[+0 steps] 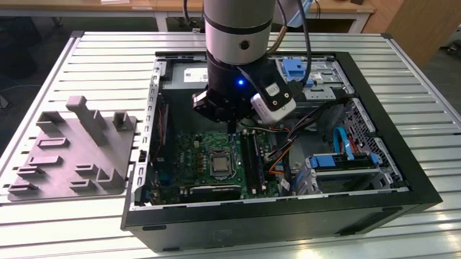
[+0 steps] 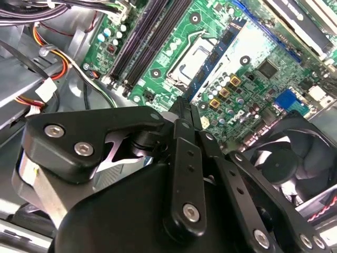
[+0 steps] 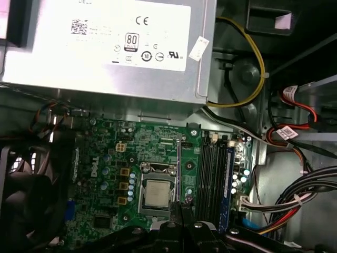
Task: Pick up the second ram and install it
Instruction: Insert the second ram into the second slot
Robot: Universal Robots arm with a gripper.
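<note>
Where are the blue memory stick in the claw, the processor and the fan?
second ram (image 2: 217, 58), second wrist view, middle of its blue face.
processor (image 3: 158, 192), first wrist view, centre of its metal lid.
fan (image 2: 284, 166), second wrist view, on its hub.

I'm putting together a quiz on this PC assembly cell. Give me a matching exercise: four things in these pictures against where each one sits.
Things:
1. second ram
2. grey fixture
3. processor
4. power supply

Places:
A. on the table, outside the case
B. in its socket on the motherboard
C. held by the gripper
D. inside the case, bordering the motherboard

Pairs: 1-C, 2-A, 3-B, 4-D
</note>
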